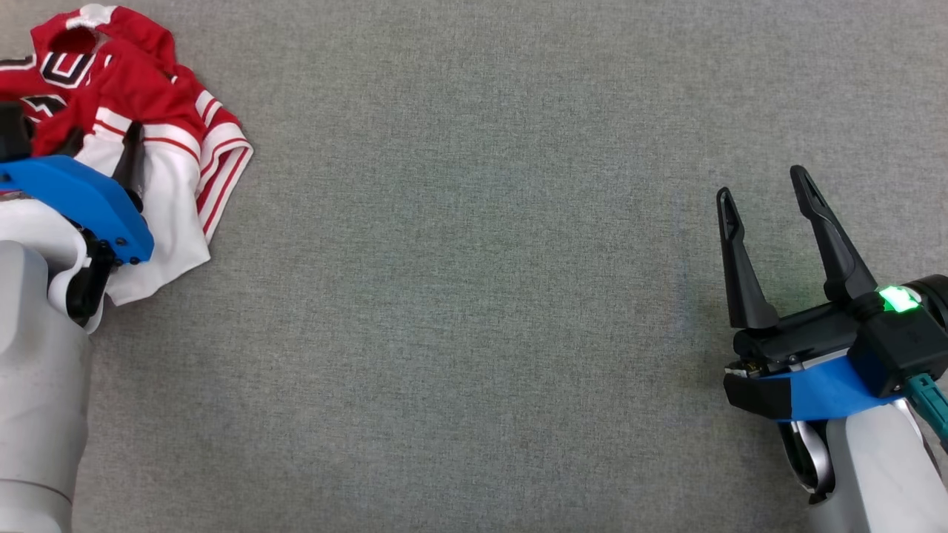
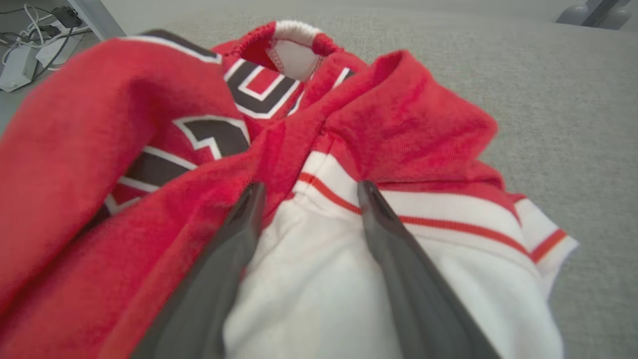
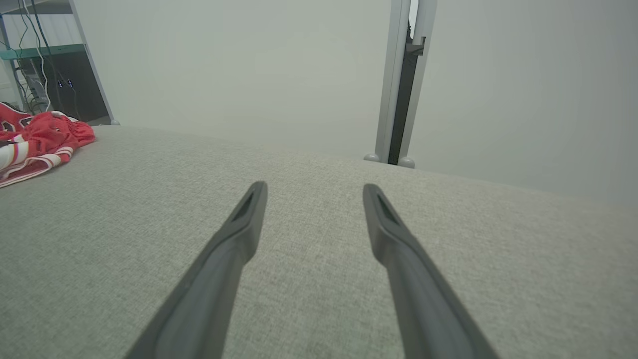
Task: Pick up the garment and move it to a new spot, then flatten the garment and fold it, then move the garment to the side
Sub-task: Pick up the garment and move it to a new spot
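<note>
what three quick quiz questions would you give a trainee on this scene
1. True or false: the right gripper holds the jersey.
2. The left gripper is: A) beside the right gripper, B) open at the jersey, C) shut on a towel.
3. Fill in: the crumpled jersey lies on the robot's ___ side of the table.
Key: 1 false; 2 B; 3 left.

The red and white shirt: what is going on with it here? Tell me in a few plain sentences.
The robot's left gripper is at the crumpled shirt on the far left of the grey table. Its fingers are open on either side of a fold, not yet closed. The right gripper hangs open over bare table on the right, well away from the shirt. Nothing is lifted yet.
</note>
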`<state>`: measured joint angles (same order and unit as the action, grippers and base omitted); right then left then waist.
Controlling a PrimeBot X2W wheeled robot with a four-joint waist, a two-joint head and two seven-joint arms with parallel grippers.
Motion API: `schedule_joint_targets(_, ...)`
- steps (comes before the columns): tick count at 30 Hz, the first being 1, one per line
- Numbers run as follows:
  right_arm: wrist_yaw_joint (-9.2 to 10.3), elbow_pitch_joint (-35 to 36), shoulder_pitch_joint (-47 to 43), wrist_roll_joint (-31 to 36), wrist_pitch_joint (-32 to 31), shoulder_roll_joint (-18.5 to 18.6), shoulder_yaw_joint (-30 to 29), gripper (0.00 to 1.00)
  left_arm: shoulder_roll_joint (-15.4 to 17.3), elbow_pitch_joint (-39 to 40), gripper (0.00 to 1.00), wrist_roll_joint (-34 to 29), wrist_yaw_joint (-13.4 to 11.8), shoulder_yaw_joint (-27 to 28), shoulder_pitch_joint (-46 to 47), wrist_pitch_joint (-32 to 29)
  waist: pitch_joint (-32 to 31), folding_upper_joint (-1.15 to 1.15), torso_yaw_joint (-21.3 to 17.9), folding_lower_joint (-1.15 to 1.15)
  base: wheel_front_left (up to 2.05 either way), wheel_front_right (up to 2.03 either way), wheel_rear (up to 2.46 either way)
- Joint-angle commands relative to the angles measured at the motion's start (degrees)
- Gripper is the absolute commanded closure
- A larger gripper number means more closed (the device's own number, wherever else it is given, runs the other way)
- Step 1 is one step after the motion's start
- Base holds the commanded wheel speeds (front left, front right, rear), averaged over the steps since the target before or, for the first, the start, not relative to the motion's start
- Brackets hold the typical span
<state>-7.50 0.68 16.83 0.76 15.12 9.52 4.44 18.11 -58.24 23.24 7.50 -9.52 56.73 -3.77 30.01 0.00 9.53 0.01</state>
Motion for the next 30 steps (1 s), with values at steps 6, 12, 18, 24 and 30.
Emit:
schedule_joint_targets(6, 0.02, 0.0, 1.1, 0.0, 0.1, 0.1, 0.2, 0.00, 1.8, -0.1, 1.00, 4.2, -0.1, -4.5, 0.3, -4.6, 0.2, 0.00, -0.1, -0.01, 0.00, 0.00, 0.00)
schedule_joint_targets(12, 0.02, -0.3, 1.5, -0.2, 0.1, -0.5, 0.2, 0.00, 4.2, 0.9, 1.00, 6.9, -0.2, -7.2, 0.7, -3.2, -0.2, 0.00, -0.8, -0.01, 0.00, 0.00, 0.00)
schedule_joint_targets(18, 0.02, -1.1, 1.3, -0.6, 0.1, -1.4, 0.1, 0.00, 5.6, 1.9, 1.00, 6.6, -0.1, -8.6, 3.0, 2.8, -2.5, 0.00, -1.5, -0.01, 0.00, 0.00, 0.00)
schedule_joint_targets(24, 0.02, -1.8, 0.6, -1.2, 0.1, -2.8, 0.3, 0.00, 6.5, 4.2, 1.00, 4.4, -0.2, -10.1, 6.6, 8.3, -6.1, 0.00, -2.7, -0.01, 0.00, 0.00, 0.00)
schedule_joint_targets(30, 0.02, -2.7, -0.4, -1.9, 0.1, -4.3, 0.2, 0.00, 5.4, 9.1, 1.00, 3.2, -0.7, -11.0, 11.4, 11.0, -9.7, 0.00, -4.9, -0.01, 0.00, 0.00, 0.00)
